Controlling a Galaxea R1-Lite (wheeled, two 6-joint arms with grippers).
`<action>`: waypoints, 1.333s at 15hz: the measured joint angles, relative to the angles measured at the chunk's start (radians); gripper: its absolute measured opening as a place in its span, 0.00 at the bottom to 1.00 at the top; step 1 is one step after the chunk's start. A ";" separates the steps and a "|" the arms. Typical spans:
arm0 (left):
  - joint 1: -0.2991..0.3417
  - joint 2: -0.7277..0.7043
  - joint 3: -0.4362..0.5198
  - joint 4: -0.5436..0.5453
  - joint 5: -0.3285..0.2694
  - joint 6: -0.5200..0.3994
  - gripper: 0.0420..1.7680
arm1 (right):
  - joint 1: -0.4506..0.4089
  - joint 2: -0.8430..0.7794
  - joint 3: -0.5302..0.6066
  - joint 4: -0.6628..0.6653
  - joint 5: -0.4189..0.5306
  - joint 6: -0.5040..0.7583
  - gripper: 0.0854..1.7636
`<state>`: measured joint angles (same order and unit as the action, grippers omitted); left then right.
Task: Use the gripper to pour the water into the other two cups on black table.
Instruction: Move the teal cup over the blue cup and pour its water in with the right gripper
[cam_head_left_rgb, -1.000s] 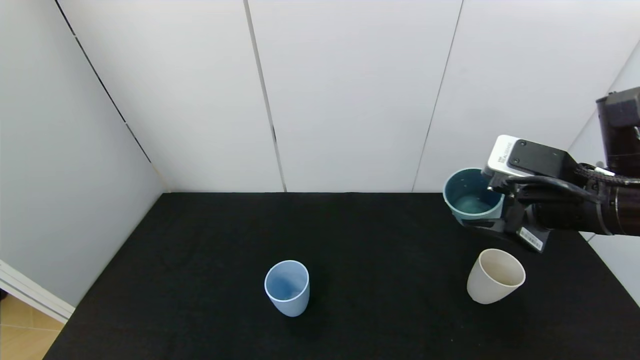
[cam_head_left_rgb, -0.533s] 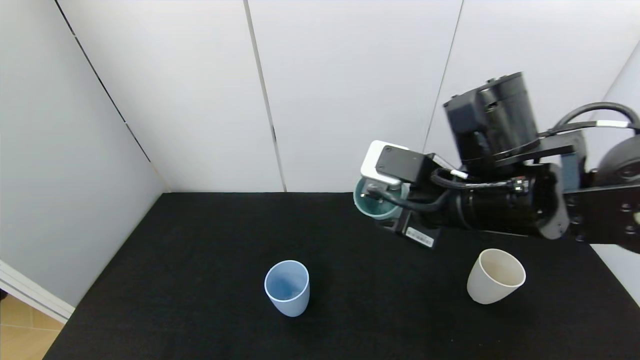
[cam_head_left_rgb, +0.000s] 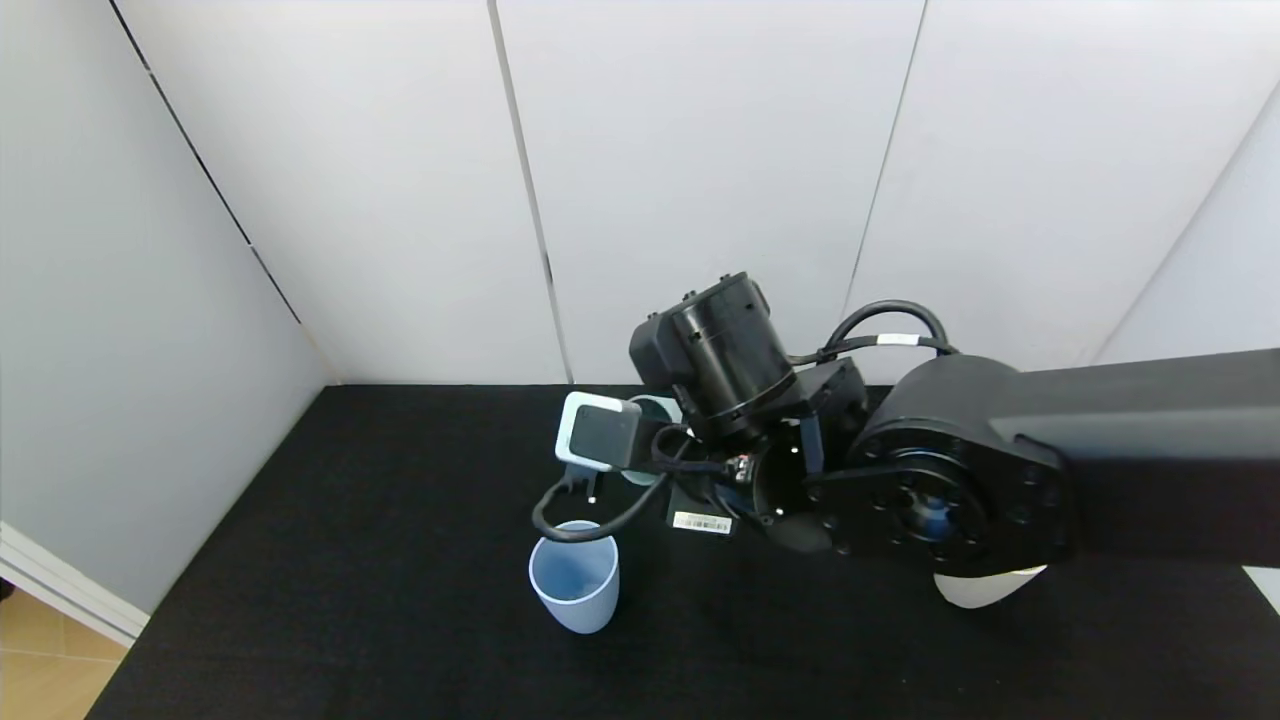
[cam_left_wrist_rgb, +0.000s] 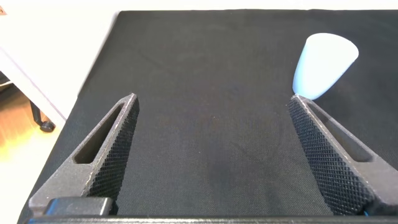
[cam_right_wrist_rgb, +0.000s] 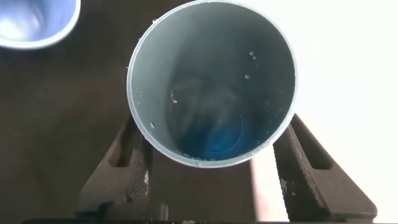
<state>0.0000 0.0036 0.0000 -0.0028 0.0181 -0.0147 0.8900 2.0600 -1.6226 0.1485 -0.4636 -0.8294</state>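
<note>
A: Where is the right gripper (cam_right_wrist_rgb: 211, 180) against the blue cup (cam_head_left_rgb: 574, 578)?

B: It hangs above the black table (cam_head_left_rgb: 350, 560), just behind and over the blue cup, pinching a teal cup (cam_right_wrist_rgb: 211, 81) between its two fingers (cam_right_wrist_rgb: 134, 171). In the head view only a sliver of the teal cup (cam_head_left_rgb: 652, 407) shows behind the white camera block on the wrist.

A: Any water?

B: Droplets cling to the teal cup's inner wall and a little water (cam_right_wrist_rgb: 214, 134) pools at its bottom. I cannot tell whether any is in the blue cup.

A: And the cream cup (cam_head_left_rgb: 985, 592)?

B: Far to the right of the blue cup, mostly hidden under the arm's big black joint.

A: Anything readable?

B: A white barcode label (cam_head_left_rgb: 701, 522) sits on the wrist, right of the blue cup; its print is too small to read.

A: The left gripper (cam_left_wrist_rgb: 211, 155)?

B: Spread wide, low over the table, with the blue cup (cam_left_wrist_rgb: 323, 65) near one fingertip.
</note>
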 joint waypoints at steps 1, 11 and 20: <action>0.000 0.000 0.000 0.000 0.000 -0.001 0.97 | 0.007 0.025 -0.008 -0.001 -0.023 -0.033 0.64; 0.000 0.000 0.000 0.000 0.000 0.000 0.97 | 0.096 0.177 -0.127 -0.005 -0.205 -0.259 0.64; 0.000 0.000 0.000 0.000 0.000 0.000 0.97 | 0.137 0.222 -0.177 -0.008 -0.351 -0.493 0.64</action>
<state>0.0000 0.0036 0.0000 -0.0028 0.0181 -0.0149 1.0266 2.2817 -1.7991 0.1404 -0.8143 -1.3223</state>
